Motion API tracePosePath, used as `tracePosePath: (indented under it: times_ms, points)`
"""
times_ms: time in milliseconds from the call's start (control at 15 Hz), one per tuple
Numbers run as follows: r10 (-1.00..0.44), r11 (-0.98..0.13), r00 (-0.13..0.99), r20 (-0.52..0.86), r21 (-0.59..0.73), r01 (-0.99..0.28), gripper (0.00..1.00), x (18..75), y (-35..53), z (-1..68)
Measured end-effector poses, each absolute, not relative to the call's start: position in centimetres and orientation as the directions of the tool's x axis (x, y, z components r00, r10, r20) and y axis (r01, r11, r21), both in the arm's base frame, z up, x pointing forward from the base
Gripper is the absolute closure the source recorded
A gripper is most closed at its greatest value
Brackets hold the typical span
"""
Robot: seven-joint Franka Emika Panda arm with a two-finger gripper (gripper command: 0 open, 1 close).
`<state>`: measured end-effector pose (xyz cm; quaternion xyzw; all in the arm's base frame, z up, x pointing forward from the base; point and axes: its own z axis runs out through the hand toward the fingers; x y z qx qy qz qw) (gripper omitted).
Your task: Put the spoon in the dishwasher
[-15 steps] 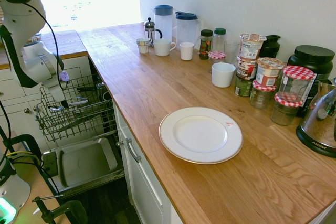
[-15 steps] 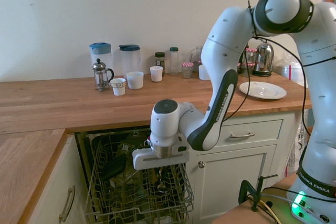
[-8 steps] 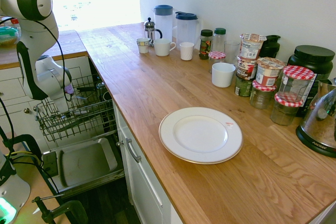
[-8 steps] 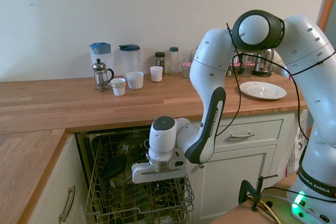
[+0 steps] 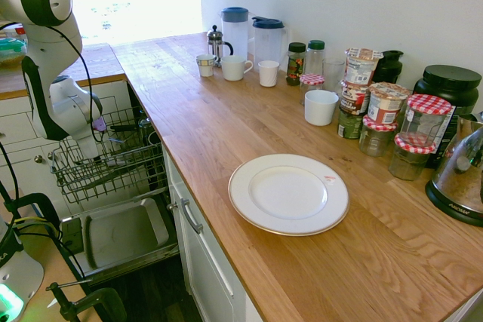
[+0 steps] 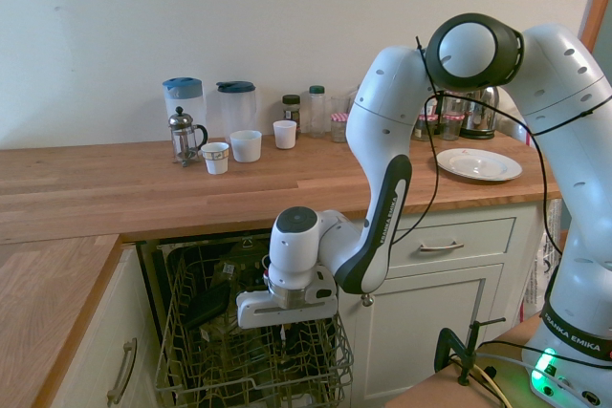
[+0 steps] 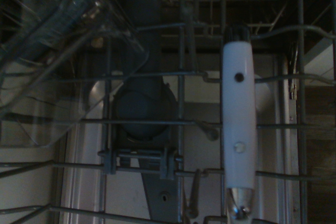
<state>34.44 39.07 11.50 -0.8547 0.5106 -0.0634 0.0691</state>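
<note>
We see a clear plastic thing (image 7: 58, 103) in the dishwasher (image 6: 251, 385) under our gripper (image 5: 96, 159), our arm (image 6: 390, 200) says "FRANKA EMIKA", and we can't tell if the gripper is open.

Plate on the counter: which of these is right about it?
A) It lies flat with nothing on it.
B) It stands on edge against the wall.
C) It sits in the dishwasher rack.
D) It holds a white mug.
A: the plate lies flat on the counter, its whole upper face bare.
</note>
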Motion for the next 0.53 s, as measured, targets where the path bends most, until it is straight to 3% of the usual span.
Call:
tracePosePath:
  times_ms: [267, 533]
  points:
    - [-0.892, -0.452, 0.446, 0.078, -0.202, -0.869, 0.0, 32.6, 39.3, 17.1]
    - [-0.891, -0.453, 0.435, 0.13, -0.19, -0.871, 0.0, 29.1, 41.6, 27.0]
